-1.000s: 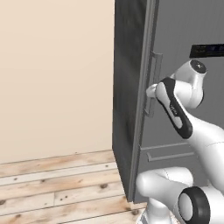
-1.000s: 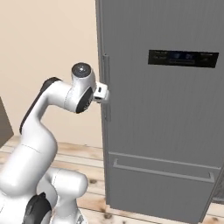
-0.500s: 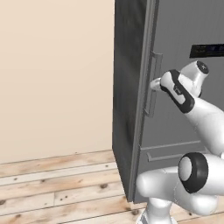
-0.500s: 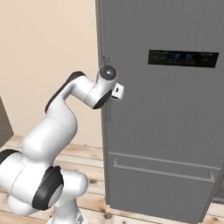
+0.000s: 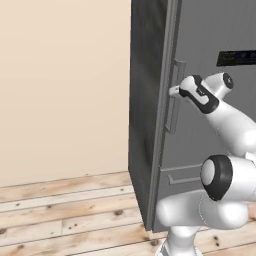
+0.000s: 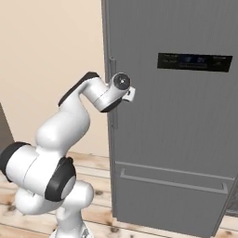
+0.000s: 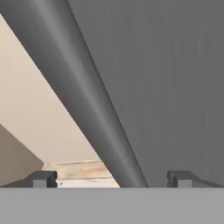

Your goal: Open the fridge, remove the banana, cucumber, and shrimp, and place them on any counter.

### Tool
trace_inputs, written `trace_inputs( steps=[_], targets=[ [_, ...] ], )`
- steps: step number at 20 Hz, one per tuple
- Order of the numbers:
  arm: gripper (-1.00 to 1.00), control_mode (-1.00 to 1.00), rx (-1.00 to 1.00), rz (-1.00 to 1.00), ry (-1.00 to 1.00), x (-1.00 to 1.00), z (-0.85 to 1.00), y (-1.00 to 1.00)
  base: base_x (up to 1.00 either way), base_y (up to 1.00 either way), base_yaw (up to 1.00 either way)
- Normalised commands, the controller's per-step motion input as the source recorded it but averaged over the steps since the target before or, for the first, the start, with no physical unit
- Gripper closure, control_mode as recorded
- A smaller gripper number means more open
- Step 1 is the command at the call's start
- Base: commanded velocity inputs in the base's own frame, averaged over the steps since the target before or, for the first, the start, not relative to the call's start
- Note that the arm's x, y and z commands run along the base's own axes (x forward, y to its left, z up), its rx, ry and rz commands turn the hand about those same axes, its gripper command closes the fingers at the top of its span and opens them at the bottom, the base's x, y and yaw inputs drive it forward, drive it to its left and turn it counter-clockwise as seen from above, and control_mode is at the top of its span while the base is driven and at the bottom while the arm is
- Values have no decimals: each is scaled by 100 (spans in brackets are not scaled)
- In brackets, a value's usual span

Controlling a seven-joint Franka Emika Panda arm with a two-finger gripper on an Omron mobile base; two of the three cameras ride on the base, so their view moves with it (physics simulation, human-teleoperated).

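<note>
Hand view shows the gripper (image 7: 111,178) spread wide with the fridge's (image 6: 186,139) long upright bar handle (image 7: 83,100) running between its fingertips (image 7: 41,178), close ahead at the door's (image 5: 210,125) left edge, not yet pinched.

Legible text, labels, brands, numbers, signs: none.

Item: fridge (image 6: 176,139), dark grey, door closed. No brand name, badge or sticker can be made out on its front or side.

Item: black dispenser panel (image 6: 194,62), upper part of the fridge door, right of the bar handle (image 6: 113,93). Carries small bluish and pale marks in a row, seen in the right base view; too small and blurred to read as letters, digits or symbols. The same panel (image 5: 239,58) in the left base view shows only faint specks.

Hand view, close on the door and handle: plain grey, no markings.
</note>
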Motion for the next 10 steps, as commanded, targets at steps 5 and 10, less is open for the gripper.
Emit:
trace_inputs(
  steps=[5,10],
  targets=[
    [-100,-100,1,-1,-22,37,-5,4,0,0,0],
    [-100,-100,7,-3,1,71,0,0,0,0,0]
  ],
)
